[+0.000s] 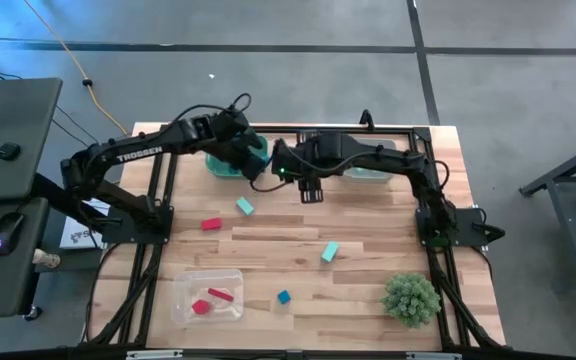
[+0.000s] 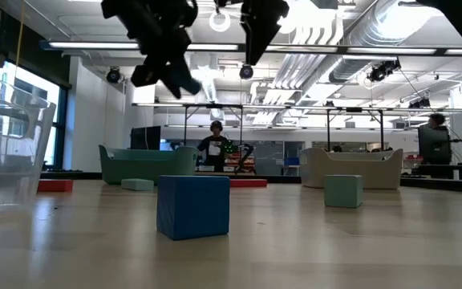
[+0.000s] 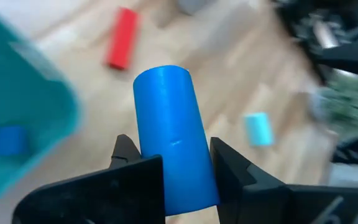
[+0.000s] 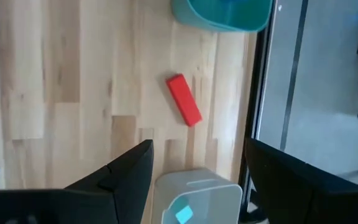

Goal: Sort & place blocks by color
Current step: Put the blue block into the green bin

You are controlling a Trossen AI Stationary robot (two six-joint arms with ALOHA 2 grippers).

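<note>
Two grippers are up over the far side of the table (image 1: 268, 262), and both are mine. My left gripper (image 3: 178, 163) pinches a blue cylinder-shaped block (image 3: 174, 144) between its fingers, holding it low on its body so most of it stands proud of the jaws. In the high view that gripper (image 1: 253, 152) hangs right at the teal bin (image 1: 220, 163), which already seems to hold one small blue block (image 3: 6, 139), though the wrist view there is smeared and I would not swear to it. My right gripper (image 4: 197, 163) has its jaws spread wide and holds nothing; it hovers near the middle of the far edge, just beside the left one.

Still loose on the wood: two red bars (image 1: 211, 224), two light teal blocks (image 1: 244, 206) (image 1: 330, 252) and a small blue cube (image 1: 284, 296). Red pieces (image 1: 218, 294) lie in the clear bin (image 1: 206, 297) at the near left.

My worry is the release. A round block gripped so low can pivot or roll; if I let go at the rim instead of over the bin's middle, it may bounce out and run across the table. The two arms are also crowded together, so a careless swing by either could clip the other.
</note>
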